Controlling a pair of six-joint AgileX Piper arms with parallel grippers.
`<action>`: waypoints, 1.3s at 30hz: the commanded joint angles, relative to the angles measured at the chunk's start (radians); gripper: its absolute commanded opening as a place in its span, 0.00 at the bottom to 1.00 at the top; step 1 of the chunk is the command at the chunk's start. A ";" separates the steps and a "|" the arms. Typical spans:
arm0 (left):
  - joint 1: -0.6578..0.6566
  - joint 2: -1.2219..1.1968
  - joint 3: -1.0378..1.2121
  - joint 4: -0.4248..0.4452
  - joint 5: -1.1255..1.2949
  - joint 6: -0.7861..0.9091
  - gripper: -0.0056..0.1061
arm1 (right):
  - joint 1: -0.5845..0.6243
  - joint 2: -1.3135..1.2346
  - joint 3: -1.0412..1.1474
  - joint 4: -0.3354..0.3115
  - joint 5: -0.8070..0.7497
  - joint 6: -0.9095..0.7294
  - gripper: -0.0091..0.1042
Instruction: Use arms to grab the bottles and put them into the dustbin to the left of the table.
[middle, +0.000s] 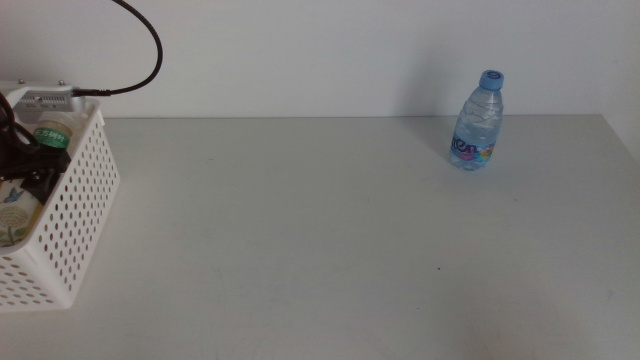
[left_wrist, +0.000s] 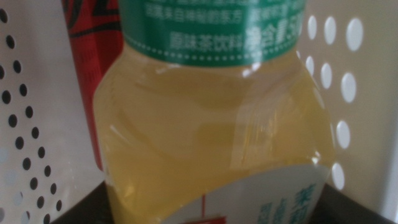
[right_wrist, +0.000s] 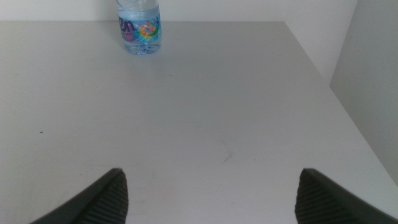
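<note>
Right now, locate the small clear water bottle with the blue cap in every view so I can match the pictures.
Middle view: small clear blue-capped water bottle stands upright at the far right of the light-grey tabletop, near the wall.
Left wrist view: not in it; a yellow tea bottle inside the white perforated basket fills the picture.
Right wrist view: its lower part shows far ahead.
Shared landmark, middle and right wrist views: the tabletop's far edge at the wall.

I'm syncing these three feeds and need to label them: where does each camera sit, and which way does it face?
Middle view: raised, looking forward and down over the table; left arm reaches into the dustbin.
Left wrist view: inside the dustbin, close on the tea bottle beside the red can; left tool partly hidden.
Right wrist view: low over the table, right tool open, idle.
Middle and right wrist views share the water bottle.
</note>
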 joint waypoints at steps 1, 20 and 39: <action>0.002 -0.064 -0.042 -0.023 0.030 0.013 0.56 | -0.007 -0.022 -0.009 -0.016 -0.072 -0.009 0.91; -0.014 -0.380 -0.055 -0.267 0.078 -0.170 0.89 | -0.007 -0.022 -0.009 -0.016 -0.072 -0.009 0.91; -0.671 -0.870 0.227 -0.119 -0.346 -0.121 0.89 | -0.007 -0.022 -0.009 -0.016 -0.072 -0.009 0.91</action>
